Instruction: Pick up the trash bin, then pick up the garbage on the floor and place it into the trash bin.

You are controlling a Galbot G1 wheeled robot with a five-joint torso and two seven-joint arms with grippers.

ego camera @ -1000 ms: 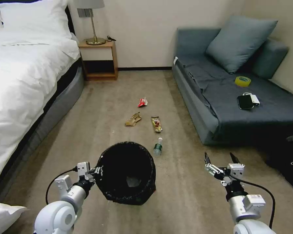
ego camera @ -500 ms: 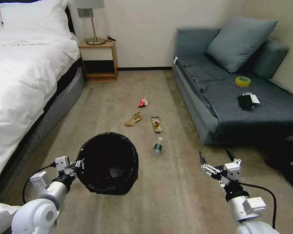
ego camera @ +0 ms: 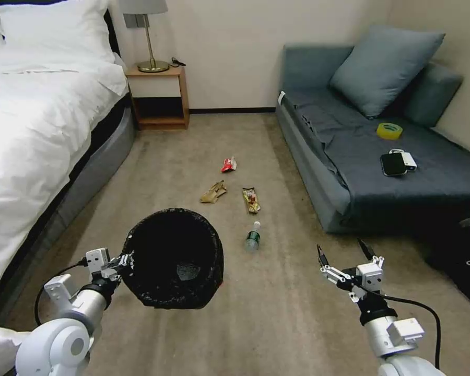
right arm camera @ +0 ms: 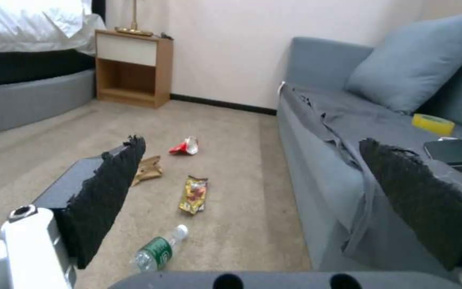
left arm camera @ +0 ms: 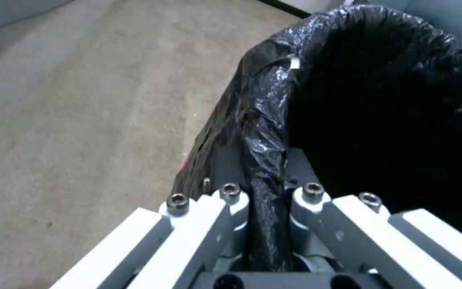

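**Inspector:** Report from your left side across. What are you holding, and where?

**Robot:** My left gripper (ego camera: 121,262) is pinching the rim of the trash bin (ego camera: 173,257), its fingers (left arm camera: 230,199) pressed together on a fold of the black liner. I am carrying the bin clear of the carpet (ego camera: 277,313), low and to my left, mouth tilted toward my head camera.

**Inspector:** Risks there?

**Robot:** I judge the hold to be thin. If the fingers are catching mostly plastic, the liner could be slipping or tearing under the bin's weight, and the bin would be dropping.

**Inspector:** The garbage?

**Robot:** Four pieces are lying on the carpet ahead of the bin, between the bed (ego camera: 31,130) and the sofa (ego camera: 381,156): crumpled paper (ego camera: 213,192), a red packet (ego camera: 228,164) farthest off, a snack wrapper (ego camera: 251,199), and a bottle (ego camera: 253,237) nearest, just beyond the bin's right edge.

**Inspector:** Your right side?

**Robot:** My right gripper (ego camera: 345,255) is hovering with fingers spread wide, empty, with the bottle ahead and to its left. The bottle is round; a careless closing could be rolling it away.
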